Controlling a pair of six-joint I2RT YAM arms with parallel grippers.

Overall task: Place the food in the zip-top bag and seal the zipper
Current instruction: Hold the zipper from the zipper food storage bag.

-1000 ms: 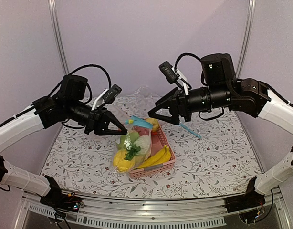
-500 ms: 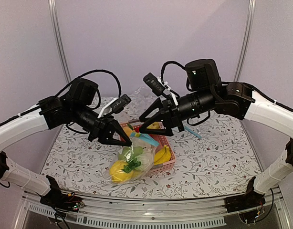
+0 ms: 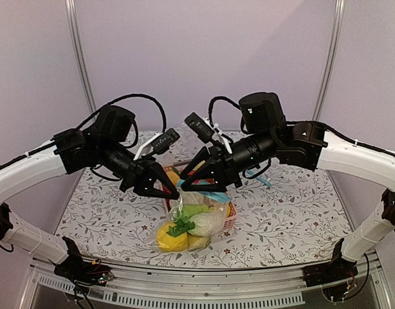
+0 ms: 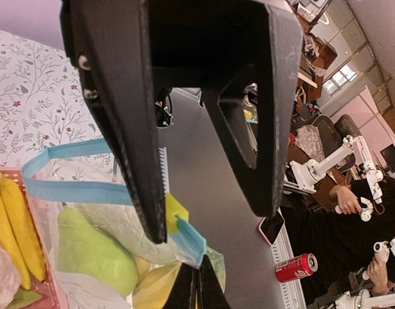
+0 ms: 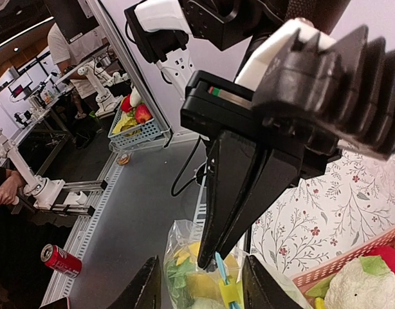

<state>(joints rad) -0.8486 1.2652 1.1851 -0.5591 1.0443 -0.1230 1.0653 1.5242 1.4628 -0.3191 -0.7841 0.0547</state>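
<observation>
Zip-top bag [image 3: 190,222] hanging upright near the middle of the table's [image 3: 294,219] near edge, just in front of the pink basket [image 3: 231,219]; inside, yellow lemon [image 3: 166,238], green fruit [image 3: 192,210] and white piece [image 3: 211,223] (packed against one another); bottom touching the table or not, impossible to tell. Light-blue zipper [image 4: 75,191] along the top, pinched at one end by the left gripper [image 3: 175,191], fingertips pressed together on the strip; right gripper [image 4: 210,225] partly open, one finger either side of the zipper, close by its yellow tab [image 4: 174,214].
</observation>
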